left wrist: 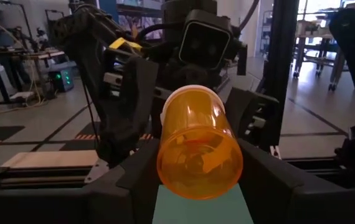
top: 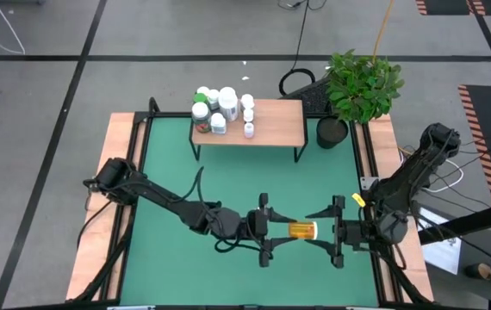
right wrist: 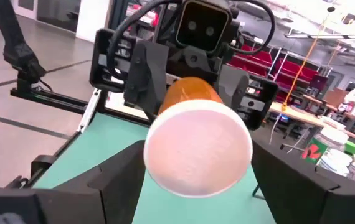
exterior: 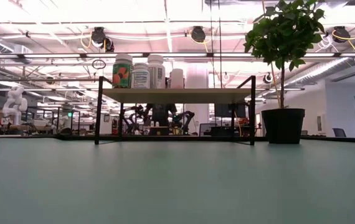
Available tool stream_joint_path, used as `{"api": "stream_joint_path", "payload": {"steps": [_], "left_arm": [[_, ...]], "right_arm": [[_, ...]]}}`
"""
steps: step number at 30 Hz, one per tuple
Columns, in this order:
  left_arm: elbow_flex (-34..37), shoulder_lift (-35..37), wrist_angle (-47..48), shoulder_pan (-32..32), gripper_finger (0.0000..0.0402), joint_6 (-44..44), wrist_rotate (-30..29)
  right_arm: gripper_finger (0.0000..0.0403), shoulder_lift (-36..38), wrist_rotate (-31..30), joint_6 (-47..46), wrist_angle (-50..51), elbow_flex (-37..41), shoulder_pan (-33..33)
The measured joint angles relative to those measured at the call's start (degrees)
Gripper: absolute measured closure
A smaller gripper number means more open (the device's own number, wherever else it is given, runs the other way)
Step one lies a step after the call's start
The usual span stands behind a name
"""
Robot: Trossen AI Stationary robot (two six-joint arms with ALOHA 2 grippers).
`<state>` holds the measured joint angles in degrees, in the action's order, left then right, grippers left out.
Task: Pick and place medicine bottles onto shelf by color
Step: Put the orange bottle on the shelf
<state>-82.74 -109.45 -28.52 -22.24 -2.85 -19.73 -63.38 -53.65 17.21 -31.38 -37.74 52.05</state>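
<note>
An orange pill bottle (top: 302, 230) with a white cap lies level between my two grippers over the green mat, right of its centre. My left gripper (top: 287, 230) is shut on the bottle's base end (left wrist: 199, 163). My right gripper (top: 319, 230) faces it from the right, open, with a finger on each side of the white cap (right wrist: 197, 149). The shelf (top: 271, 125) stands at the far edge. Several white and green bottles (top: 215, 108) stand upright on its left end and also show in the low view (exterior: 140, 71). My left gripper pinches the orange bottle's body near its base (left wrist: 165, 177) between its two fingers. The fingers come level from the table's left and lie along the bottle. The bottle is level, cap toward the right, above the mat. My right gripper: its fingers (right wrist: 118, 180) do not touch the cap yet.
A black pot with a green plant (top: 333, 131) stands at the shelf's right end. Wooden side boards (top: 112, 198) border the green mat (top: 228, 181), with open mat between the shelf and the grippers. The right half of the shelf top (exterior: 215, 94) is bare.
</note>
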Motion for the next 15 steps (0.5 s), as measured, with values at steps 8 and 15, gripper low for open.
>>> {"api": "stream_joint_path", "payload": {"steps": [8, 15], "left_arm": [[0.0, 0.0, 0.2, 0.0, 0.0209, 0.1, 0.5], [-0.1, 0.0, 3.1, 0.1, 0.0198, 3.6, 0.5]], "right_arm": [[0.0176, -0.1, 1.3, -0.6, -0.7, 0.0, 0.5], [0.02, -0.1, 1.7, -1.5, -0.6, 0.0, 0.5]]}}
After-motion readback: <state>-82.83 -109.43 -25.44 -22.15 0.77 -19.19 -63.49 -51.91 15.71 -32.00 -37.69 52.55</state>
